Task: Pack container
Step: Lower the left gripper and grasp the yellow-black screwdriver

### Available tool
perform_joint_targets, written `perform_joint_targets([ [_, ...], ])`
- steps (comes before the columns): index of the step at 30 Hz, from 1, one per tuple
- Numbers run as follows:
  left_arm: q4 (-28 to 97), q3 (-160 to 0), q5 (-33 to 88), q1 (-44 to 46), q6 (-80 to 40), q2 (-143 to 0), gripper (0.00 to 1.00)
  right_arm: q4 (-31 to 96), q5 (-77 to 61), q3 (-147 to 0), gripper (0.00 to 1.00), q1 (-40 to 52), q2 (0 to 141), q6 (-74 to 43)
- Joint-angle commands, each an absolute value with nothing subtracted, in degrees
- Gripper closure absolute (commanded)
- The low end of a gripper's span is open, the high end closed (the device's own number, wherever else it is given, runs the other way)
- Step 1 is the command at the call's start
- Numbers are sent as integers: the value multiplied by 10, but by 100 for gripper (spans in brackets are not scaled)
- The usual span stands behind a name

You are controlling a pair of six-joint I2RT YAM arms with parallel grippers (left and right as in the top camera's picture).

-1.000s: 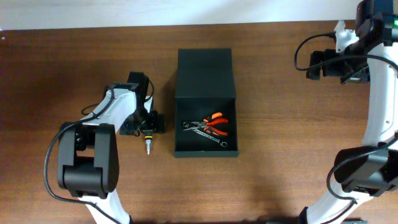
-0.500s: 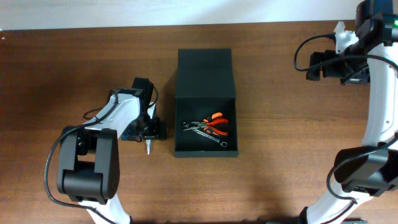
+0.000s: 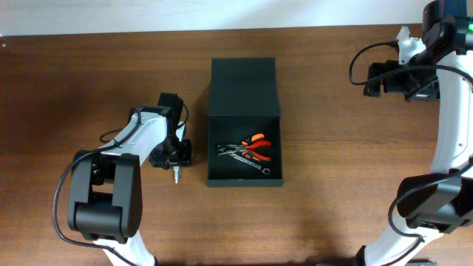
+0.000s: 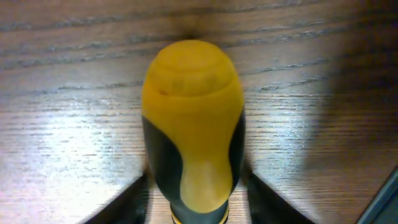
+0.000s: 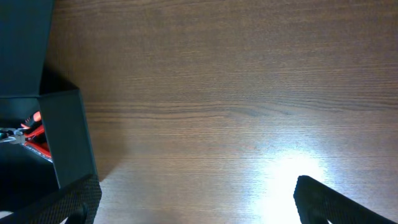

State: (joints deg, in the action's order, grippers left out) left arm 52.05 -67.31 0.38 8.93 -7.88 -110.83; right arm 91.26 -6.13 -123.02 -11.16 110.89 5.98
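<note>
Brown wooden table (image 3: 332,148) — the open container (image 3: 242,85) rests on it.

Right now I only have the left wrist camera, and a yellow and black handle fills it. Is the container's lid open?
Observer: Yes. The overhead view shows the container with its lid flipped back, away from the robot.
Operator: Anything in it?
Observer: Orange-handled pliers and a silver wrench lie inside.
Operator: Which way is it from my screwdriver?
Observer: The container sits to the right of the left gripper, close but apart.
</note>
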Motion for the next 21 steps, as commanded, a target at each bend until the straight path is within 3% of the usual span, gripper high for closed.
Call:
perform_joint_targets([
  [1,498,-630,43,95,-77,-1167,61,913,-69,-1228,1,-113,1111,57],
  [5,495,-630,43,95,-77,-1167,63,913,-69,-1228,1,-113,1111,57],
  [13,486,-632,43,95,-77,-1167,98,913,-69,-1228,1,-113,1111,57],
  [21,550,-728,35,97,-77,-1126,98,913,-69,-1228,1,-113,1111,57],
])
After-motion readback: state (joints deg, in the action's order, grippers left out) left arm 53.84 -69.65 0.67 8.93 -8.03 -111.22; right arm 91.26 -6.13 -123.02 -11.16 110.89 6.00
